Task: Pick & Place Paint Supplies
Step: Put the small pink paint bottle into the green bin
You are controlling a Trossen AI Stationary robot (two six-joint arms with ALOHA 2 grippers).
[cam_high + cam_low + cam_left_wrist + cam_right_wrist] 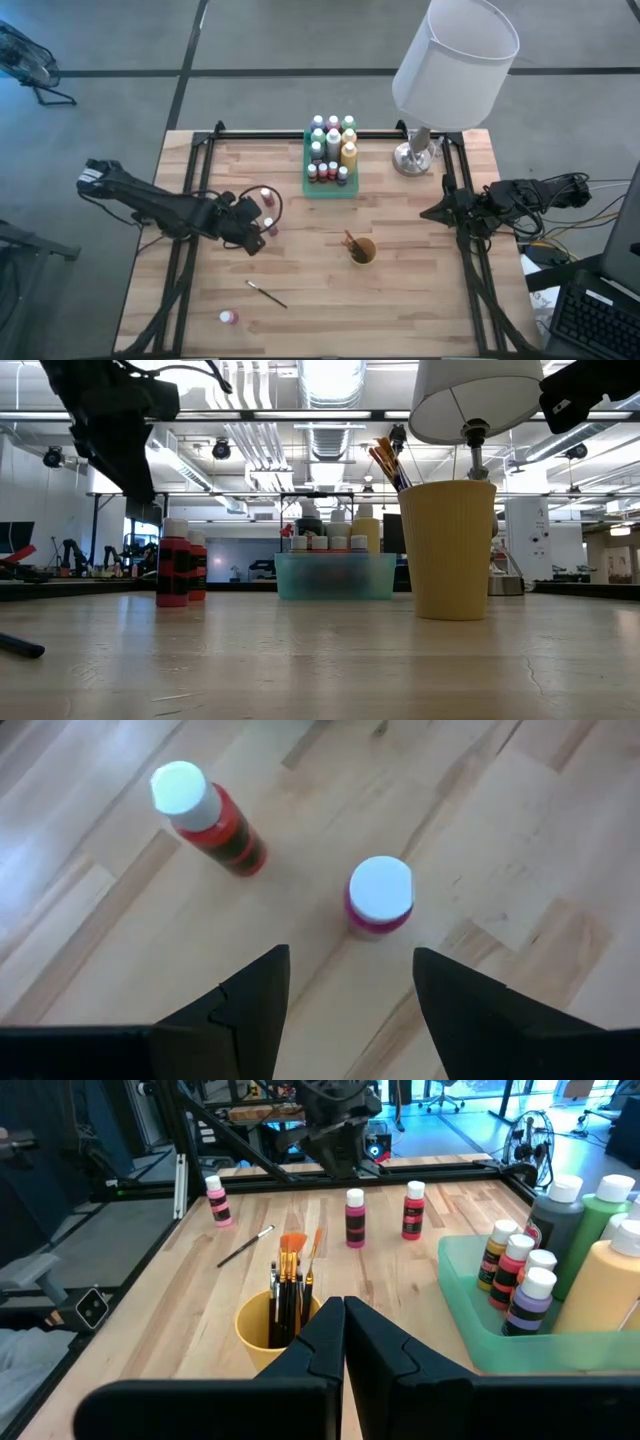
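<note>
Three small paint bottles with pale caps stand loose on the pale wooden table: a red bottle and a magenta bottle near each other at the table's left-middle, and a pink bottle well apart near the front edge. One thin dark-handled paintbrush lies flat between that pair and the pink one. The left gripper hangs above the magenta bottle with its two fingers part open, touching nothing. The right gripper waits at the table's right edge, fingers pressed together and empty.

The translucent green rectangular tray at the back holds roughly a dozen bottles in several colours; they crowd together, so an exact count cannot be made. The small ribbed orange-yellow cup holds several orange-tipped brushes, too bunched to count. A white-shaded lamp stands right of the tray, and its shade hides part of its metal stem. In the low view the cup stands just right of the tray
</note>
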